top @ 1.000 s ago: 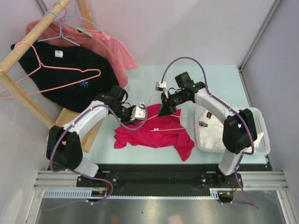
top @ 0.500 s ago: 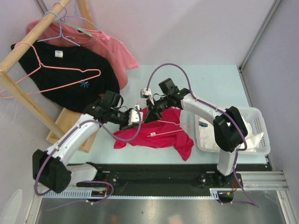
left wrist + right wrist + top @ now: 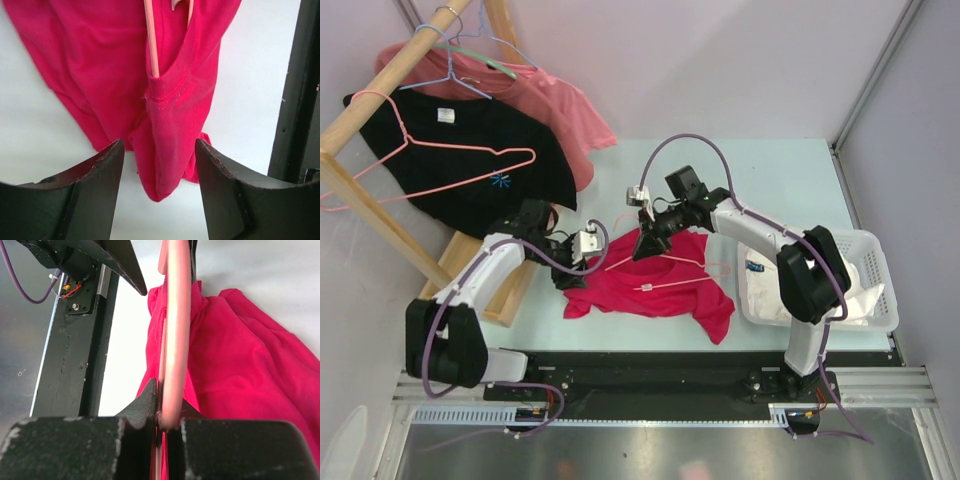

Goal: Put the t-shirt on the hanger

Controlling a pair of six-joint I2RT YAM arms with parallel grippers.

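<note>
The t-shirt lies crumpled on the tabletop, btw. both arms. The right claw is clenched on the hanger, whose long axis runs approx. left-right, w/ its left tip inside a hemmed opening. The left claw, released and empty, is nearer to that end; the cloth is just ahead.

The left end effector gapes; the right end effector is clamped.
</note>
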